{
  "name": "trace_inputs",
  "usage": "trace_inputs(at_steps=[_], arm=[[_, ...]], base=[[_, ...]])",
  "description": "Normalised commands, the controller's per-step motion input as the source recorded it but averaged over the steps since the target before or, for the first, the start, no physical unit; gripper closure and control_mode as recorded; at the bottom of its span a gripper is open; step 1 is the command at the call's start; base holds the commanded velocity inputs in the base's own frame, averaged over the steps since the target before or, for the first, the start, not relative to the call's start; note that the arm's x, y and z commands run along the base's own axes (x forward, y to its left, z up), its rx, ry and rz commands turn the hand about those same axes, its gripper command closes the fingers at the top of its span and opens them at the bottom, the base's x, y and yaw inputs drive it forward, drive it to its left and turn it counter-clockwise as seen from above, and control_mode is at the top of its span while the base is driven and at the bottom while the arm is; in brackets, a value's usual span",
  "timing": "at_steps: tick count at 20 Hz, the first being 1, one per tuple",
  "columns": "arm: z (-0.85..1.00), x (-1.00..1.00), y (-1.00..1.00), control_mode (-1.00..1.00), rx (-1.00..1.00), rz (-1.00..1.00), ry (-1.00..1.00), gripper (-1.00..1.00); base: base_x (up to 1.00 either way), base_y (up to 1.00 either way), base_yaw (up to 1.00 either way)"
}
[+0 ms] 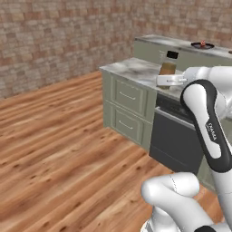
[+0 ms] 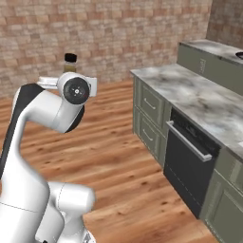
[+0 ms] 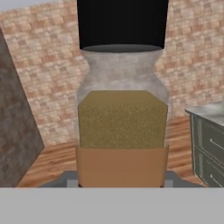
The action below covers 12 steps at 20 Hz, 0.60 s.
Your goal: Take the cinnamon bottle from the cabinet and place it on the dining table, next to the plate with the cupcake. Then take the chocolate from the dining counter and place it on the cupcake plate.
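we're holding the arm bent and raised over the wood floor (image 1: 68,149), end effector (image 3: 122,181) pinching the cinnamon bottle (image 3: 122,122) upright, counter (image 2: 199,95) sitting off to the side

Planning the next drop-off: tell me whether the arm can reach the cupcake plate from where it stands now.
Probably not yet. The plate sits on the far marble top, beyond the nearer counter, while the claw, shut on the cinnamon bottle, is held close to the arm. The base likely needs to drive closer.

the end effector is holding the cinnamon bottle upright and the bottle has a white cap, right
Not quite. The cap is black, not white, as the hand view shows. The rest holds: the end effector grips the cinnamon bottle upright.
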Motion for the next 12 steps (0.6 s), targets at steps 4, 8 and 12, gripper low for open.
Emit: trace_inputs(at_steps=[4, 8, 12], arm=[[0.0, 0.0, 0.0, 1.0, 0.0, 0.0, 0.0, 1.0], [0.0, 0.0, 0.0, 1.0, 0.0, 0.0, 0.0, 1.0], [0.0, 0.0, 0.0, 1.0, 0.0, 0.0, 0.0, 1.0]], base=[[0.94, 0.24, -0.13], [0.94, 0.26, -0.14], [0.94, 0.26, -0.14]])
